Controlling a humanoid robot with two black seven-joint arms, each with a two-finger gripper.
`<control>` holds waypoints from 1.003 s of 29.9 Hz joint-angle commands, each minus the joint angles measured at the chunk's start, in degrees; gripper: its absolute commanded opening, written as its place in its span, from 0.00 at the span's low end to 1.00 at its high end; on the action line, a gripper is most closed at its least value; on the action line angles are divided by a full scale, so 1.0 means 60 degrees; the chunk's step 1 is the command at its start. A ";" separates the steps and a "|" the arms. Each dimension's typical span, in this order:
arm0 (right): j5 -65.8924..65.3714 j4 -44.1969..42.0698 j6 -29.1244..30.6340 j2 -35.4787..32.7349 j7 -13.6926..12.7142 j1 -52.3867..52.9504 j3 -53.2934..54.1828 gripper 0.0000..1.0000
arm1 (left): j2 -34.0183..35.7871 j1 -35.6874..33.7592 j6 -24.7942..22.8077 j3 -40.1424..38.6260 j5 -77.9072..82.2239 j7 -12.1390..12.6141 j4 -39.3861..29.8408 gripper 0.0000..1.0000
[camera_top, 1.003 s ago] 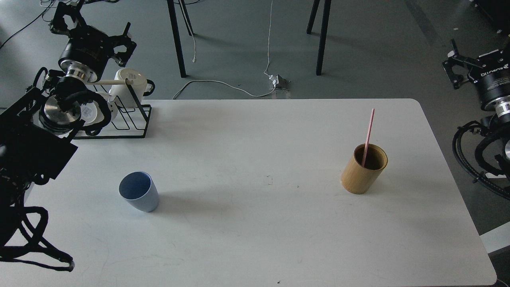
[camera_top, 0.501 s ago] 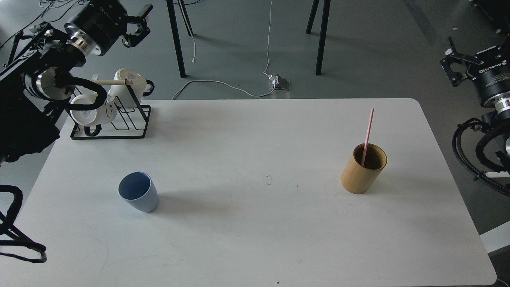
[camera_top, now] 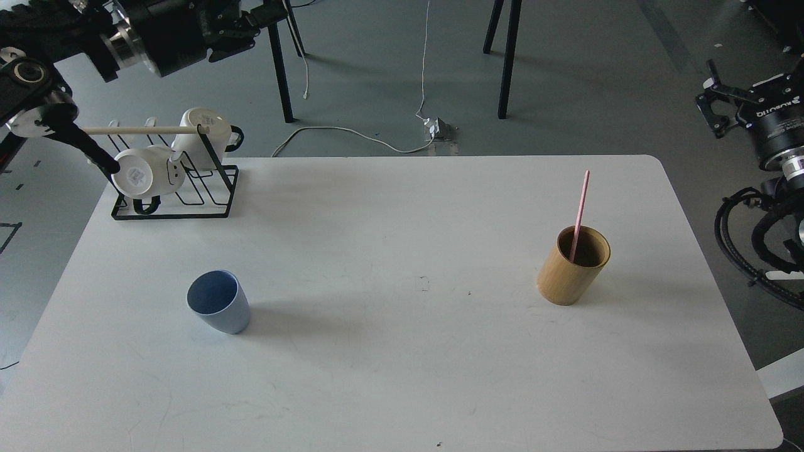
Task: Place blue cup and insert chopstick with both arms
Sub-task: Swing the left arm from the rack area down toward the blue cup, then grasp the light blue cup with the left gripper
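One blue cup (camera_top: 218, 301) stands empty at eight o'clock on the table (camera_top: 402, 376); one bamboo holder (camera_top: 573, 266) at three o'clock holds one pink chopstick (camera_top: 580, 210); two white mugs (camera_top: 179, 150) hang on a rack (camera_top: 188, 188) at ten o'clock. Left end effector: fingers too dark, cannot tell; right end effector: open and empty.

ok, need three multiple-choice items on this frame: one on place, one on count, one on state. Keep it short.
1. Where is the thin pale-pink stick?
A. flat on the table
B. inside the tan bamboo cylinder
C. inside the blue cup

2. How many white mugs hang on the black wire rack?
A. two
B. four
C. none

3. How is the small light-blue plastic cup?
A. upright and empty
B. tipped on its side
C. held by an arm

Answers:
1. B: the stick's lower end sits inside the cylinder's rim.
2. A: two mugs show on the rack.
3. A: it stands alone on the white table, its dark inside bare.
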 commanded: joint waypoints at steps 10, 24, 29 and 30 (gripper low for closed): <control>0.0008 0.0009 0.0000 -0.0262 -0.0033 -0.0077 -0.0033 0.99 | 0.1504 0.2227 0.0535 0.0918 0.6569 -0.0610 -0.1945 0.93; 0.0008 -0.0006 0.0000 -0.0262 -0.0033 -0.0048 -0.0004 0.99 | 0.2723 0.3649 0.1620 0.2177 1.0045 -0.1578 -0.1316 0.76; -0.0006 -0.0020 0.0000 -0.0262 -0.0019 -0.0048 0.0011 0.99 | 0.2445 0.3679 0.1927 0.2544 1.0221 -0.1607 -0.0612 0.65; 0.0008 -0.0020 0.0000 -0.0277 -0.0019 -0.0048 0.0011 0.99 | 0.2357 0.3679 0.1942 0.2559 1.0221 -0.1608 -0.0525 0.65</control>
